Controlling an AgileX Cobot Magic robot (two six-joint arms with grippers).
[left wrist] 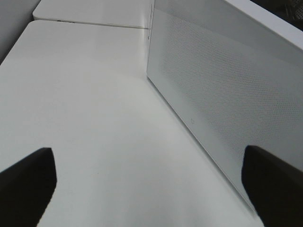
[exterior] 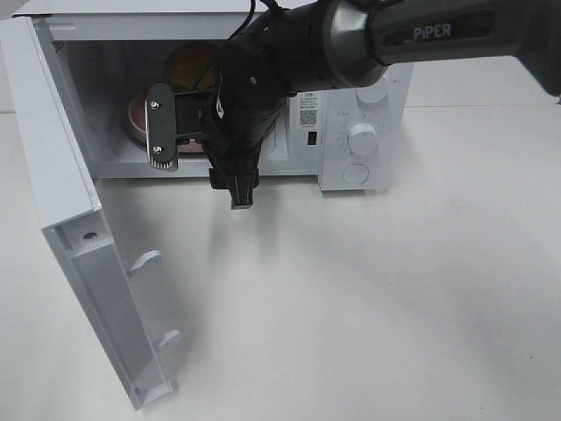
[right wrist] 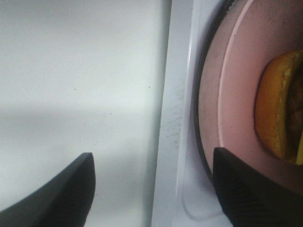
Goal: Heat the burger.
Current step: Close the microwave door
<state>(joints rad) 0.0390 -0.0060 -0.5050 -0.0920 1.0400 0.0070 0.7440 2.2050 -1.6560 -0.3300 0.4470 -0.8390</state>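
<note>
We find the right gripper (right wrist: 152, 163) spread and empty above the microwave sill (right wrist: 174, 118). Just past its tips, the burger (right wrist: 278, 111) sits on the pink plate (right wrist: 236, 90). The left gripper (left wrist: 149, 163), also spread, faces bare table (left wrist: 90, 94).

burger (right wrist: 279, 109) on plate (right wrist: 236, 94) inside microwave (exterior: 359, 96), door (exterior: 61, 202) open at left

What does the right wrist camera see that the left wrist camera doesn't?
Only the right wrist camera sees the burger on its pink plate, inside the microwave. Only the left wrist camera sees the dotted outside of the door and a seam between tabletops. Both see the white table and their own open hand: the right hand and the left hand.
</note>
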